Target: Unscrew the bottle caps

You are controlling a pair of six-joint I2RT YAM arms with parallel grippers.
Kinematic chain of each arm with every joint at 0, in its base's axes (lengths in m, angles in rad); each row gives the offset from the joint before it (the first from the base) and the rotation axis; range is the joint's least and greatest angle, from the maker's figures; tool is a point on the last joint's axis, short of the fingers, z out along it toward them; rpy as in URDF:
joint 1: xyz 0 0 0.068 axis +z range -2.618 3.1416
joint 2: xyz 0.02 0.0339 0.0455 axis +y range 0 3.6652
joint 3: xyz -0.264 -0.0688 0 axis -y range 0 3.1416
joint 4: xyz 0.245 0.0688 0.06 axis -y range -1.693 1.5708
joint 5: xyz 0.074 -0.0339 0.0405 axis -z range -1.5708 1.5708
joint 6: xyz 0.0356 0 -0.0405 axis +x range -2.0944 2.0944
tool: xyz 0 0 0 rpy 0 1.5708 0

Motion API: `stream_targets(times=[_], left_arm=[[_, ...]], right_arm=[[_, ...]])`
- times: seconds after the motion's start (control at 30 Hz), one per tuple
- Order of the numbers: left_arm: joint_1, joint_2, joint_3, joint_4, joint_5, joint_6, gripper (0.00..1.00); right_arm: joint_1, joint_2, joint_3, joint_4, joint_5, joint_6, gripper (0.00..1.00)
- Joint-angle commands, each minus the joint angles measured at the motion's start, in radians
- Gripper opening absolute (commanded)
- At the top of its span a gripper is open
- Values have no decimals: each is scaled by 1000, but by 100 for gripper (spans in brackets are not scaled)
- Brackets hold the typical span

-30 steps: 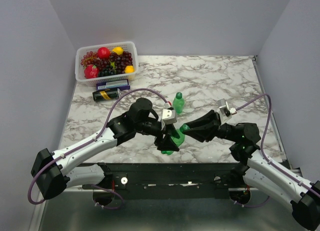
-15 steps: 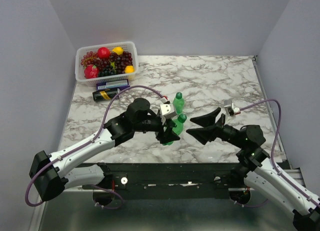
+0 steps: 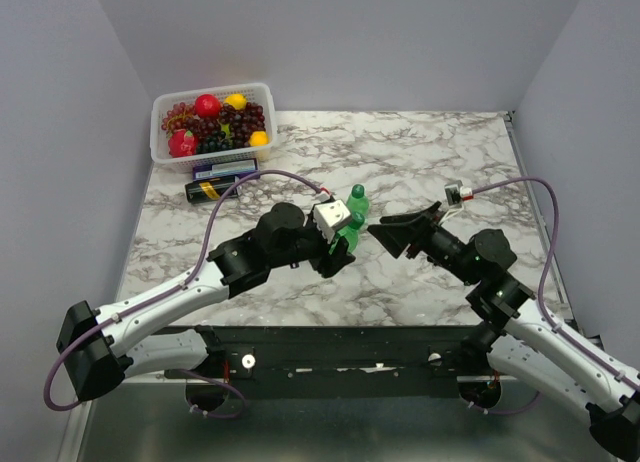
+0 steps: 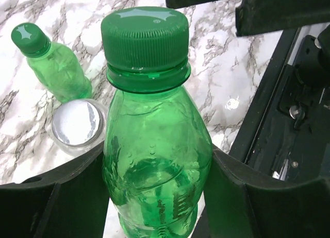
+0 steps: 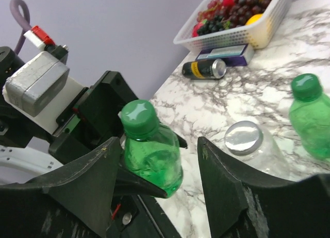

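Left hand (image 4: 157, 197) is closed tight on the body of the green bottle (image 4: 154, 160), which stands upright at frame centre with its dark green cap (image 4: 145, 39) on. Right hand (image 3: 392, 232) is spread open just right of that cap, with no contact visible. A second ago the bottle was lower and tilted, with the right hand at its cap.

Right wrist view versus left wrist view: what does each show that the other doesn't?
Only the right wrist shows the fruit basket and the dark can. The left wrist shows more of the black frame at the table's near edge. Both show the green bottle clamped in the left gripper with its cap on, the second green bottle and the silvery-capped clear bottle.
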Motion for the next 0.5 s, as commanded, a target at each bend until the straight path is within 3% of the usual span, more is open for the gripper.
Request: stream_targets(times=[0.0, 0.47], left_arm=[[-16, 20, 3, 2, -55, -10, 5], [-34, 25, 6, -6, -73, -2, 5]], right_arm=[[52, 62, 66, 45, 75, 1, 68], [151, 232, 151, 3, 227, -36, 61]])
